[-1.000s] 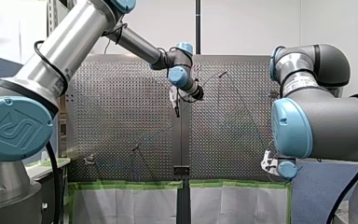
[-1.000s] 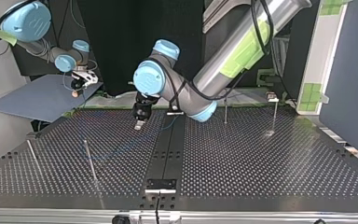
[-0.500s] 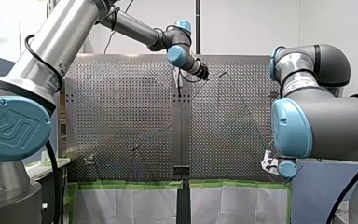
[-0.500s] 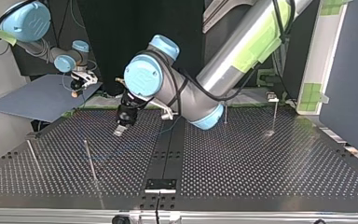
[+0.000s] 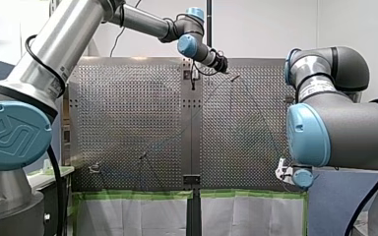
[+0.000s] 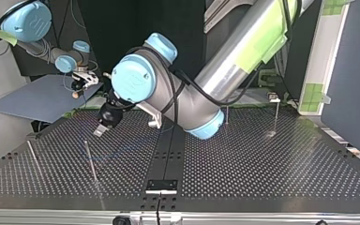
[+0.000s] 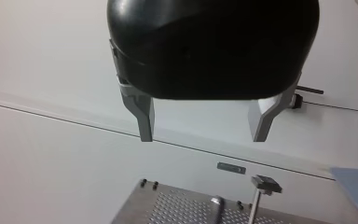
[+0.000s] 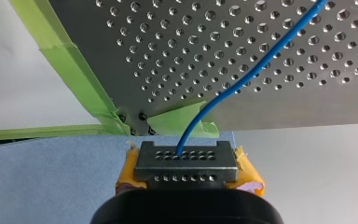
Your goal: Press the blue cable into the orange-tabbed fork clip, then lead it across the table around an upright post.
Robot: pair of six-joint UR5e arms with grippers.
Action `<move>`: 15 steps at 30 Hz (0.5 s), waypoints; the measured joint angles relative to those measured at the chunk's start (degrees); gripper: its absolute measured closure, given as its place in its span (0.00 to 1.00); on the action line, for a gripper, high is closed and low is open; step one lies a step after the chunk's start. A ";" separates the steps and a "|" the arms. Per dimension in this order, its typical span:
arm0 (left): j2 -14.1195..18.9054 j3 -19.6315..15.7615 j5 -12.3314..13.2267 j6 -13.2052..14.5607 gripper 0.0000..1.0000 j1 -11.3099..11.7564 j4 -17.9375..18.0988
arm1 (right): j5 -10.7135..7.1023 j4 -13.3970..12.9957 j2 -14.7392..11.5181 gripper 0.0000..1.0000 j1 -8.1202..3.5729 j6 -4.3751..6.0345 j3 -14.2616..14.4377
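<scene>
Thin and likely light and floppy, the blue cable [image 8: 261, 63] runs ahead from my right jaws, clamped on its end; my left jaws, apart and empty, should pinch it near there.

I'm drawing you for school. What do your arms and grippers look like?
My left arm is a shiny silver tube with light blue joint caps, a black cable and green tape. My right arm is darker grey, also blue-capped. My left gripper is black and rounded with two grey metal fingers; my right gripper has yellow pads.
</scene>
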 joint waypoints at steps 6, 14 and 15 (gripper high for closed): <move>-0.80 2.08 -0.18 0.06 0.00 0.11 -0.32 | 0.00 0.02 -0.01 1.00 0.05 -0.05 -0.04; -3.63 3.55 -2.83 2.37 0.00 -0.12 -1.25 | 0.00 0.08 -0.02 1.00 0.04 -0.01 -0.09; -3.82 3.59 -3.43 2.68 0.00 -0.09 -1.17 | 0.00 0.08 -0.02 1.00 0.04 -0.02 -0.11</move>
